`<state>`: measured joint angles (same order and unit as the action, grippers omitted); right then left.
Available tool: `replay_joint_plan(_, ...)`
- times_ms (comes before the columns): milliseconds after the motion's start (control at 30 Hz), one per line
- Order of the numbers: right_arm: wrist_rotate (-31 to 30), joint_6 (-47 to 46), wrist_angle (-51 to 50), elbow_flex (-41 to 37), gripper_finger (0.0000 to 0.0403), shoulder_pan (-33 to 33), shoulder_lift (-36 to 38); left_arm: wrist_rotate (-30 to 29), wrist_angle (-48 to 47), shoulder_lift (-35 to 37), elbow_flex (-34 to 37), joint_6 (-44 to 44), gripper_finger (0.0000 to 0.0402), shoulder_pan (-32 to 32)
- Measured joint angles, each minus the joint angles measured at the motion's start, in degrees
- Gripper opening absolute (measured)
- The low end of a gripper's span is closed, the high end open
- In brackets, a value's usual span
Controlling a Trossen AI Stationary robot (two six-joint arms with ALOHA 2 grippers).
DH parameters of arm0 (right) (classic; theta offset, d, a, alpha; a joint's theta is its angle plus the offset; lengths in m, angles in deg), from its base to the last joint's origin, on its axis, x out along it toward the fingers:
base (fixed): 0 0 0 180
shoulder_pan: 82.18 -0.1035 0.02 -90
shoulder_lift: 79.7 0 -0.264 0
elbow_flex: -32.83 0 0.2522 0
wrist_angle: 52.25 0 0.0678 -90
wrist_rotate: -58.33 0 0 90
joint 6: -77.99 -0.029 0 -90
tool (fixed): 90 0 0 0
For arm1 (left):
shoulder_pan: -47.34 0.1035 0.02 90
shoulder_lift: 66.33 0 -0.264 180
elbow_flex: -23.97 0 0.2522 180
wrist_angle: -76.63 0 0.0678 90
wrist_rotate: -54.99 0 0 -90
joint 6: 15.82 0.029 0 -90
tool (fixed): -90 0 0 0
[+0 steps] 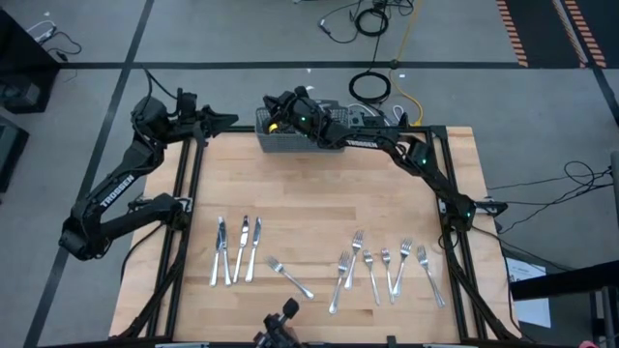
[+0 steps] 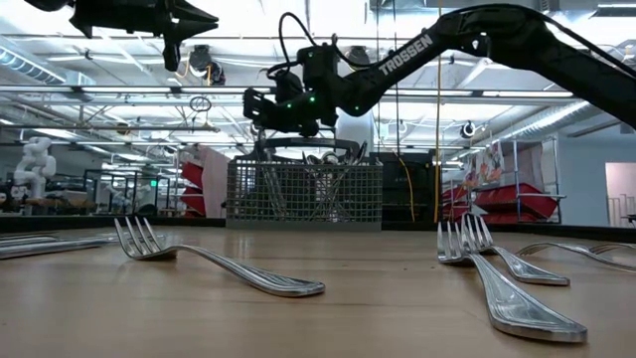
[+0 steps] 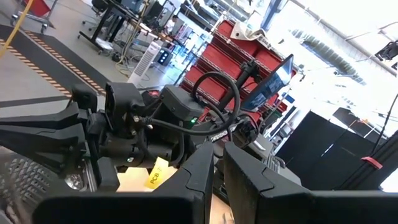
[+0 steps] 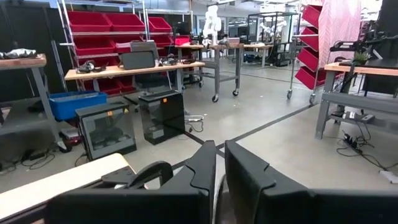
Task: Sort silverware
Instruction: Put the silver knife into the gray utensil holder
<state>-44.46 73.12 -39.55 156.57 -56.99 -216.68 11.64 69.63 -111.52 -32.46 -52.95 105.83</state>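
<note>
From the overhead camera I see my left arm folded along the left edge of the pale wooden table (image 1: 319,184), its elbow low at the frame's left and the left gripper (image 1: 228,121) pointing right at the table's upper left corner, well above the wood. Its own camera shows the two dark fingers (image 3: 202,174) parted only by a thin slit with nothing between them, so I read it as nearly pinched together and empty.

In the lower half of the frame the slim shiny silver-coloured silverware lies in groups: four table knives (image 1: 237,249) at lower left, a lone fork (image 1: 288,277) angled at lower centre, then a loose row of forks (image 1: 385,273) at lower right.

My right arm stretches from the table's right edge diagonally up to the top centre, where the right gripper (image 1: 274,108) hangs over the grey wire-mesh cutlery basket (image 1: 290,143). In the table-level view it sits just above the basket's rim, pointing sideways. Its wrist camera shows the fingers (image 4: 205,171) with a narrow gap and nothing visibly between them; the fingertips are in view, but I can't tell whether it grips anything. Handles inside the basket (image 2: 303,194) blur behind the mesh; I can't sort them by type.
</note>
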Motion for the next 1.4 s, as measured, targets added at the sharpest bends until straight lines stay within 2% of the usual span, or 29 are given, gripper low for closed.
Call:
replay_joint_plan(200, 1.6, -3.4, -2.4, -0.4, 0.0029, -0.5, 0.5, 1.2, 0.0, 0.0, 0.0, -0.1, 0.0045, 0.0)
replay_joint_plan(300, 8.3, -2.6, -6.5, -0.6, 0.0029, -1.1, 0.8, 2.6, 0.0, 0.2, 0.0, -0.1, 0.0045, 0.0)
replay_joint_plan(367, 13.6, 0.8, -13.0, -0.6, 0.0029, -2.3, 3.6, 3.8, -0.1, 0.2, 0.0, -0.1, 0.0045, 0.0)
replay_joint_plan(433, 16.4, 6.9, -21.4, -0.6, 0.0029, -4.9, 8.4, 5.5, -1.8, 0.2, 0.0, 0.0, 0.0045, 0.0)
replay_joint_plan(567, 16.4, 17.6, -34.7, 0.2, 0.0029, -11.5, 20.0, 8.8, -9.2, 0.0, 0.0, 5.7, 0.0045, 0.0)
replay_joint_plan(667, 15.8, 18.4, -46.4, 0.2, 0.0029, -15.3, 24.3, 16.0, -18.2, 0.2, 0.0, 12.5, 0.0045, -0.4)
replay_joint_plan(733, 15.1, 16.5, -54.9, -0.2, 0.0029, -17.7, 25.8, 17.3, -26.7, 0.4, 0.0, 16.6, 0.0045, -1.5)
replay_joint_plan(867, 16.4, 10.1, -69.9, -0.4, 0.0029, -22.0, 29.8, 11.6, -45.4, 0.7, 0.0, 26.4, 0.0042, -5.3)
replay_joint_plan(933, 15.7, 7.8, -75.5, 0.1, 0.0029, -23.5, 31.8, 5.6, -54.6, 0.6, 0.0, 30.8, 0.0036, -8.2)
replay_joint_plan(1033, 13.6, 5.7, -80.4, 0.1, 0.0029, -26.3, 31.7, -5.9, -62.5, 0.6, 0.0, 34.9, 0.0024, -13.3)
replay_joint_plan(1100, 12.4, 5.0, -80.8, -0.4, 0.0029, -28.3, 30.4, -11.5, -62.8, 0.6, 0.5, 34.6, 0.0017, -16.8)
replay_joint_plan(1167, 11.6, 4.9, -81.7, -0.5, 0.0029, -29.7, 30.0, -14.4, -61.8, 0.4, 1.4, 32.9, 0.0012, -20.4)
replay_joint_plan(1400, 10.6, 6.2, -79.1, -0.2, 0.0029, -31.7, 27.7, -16.6, -54.3, -1.6, 4.2, 25.7, 0.0007, -33.6)
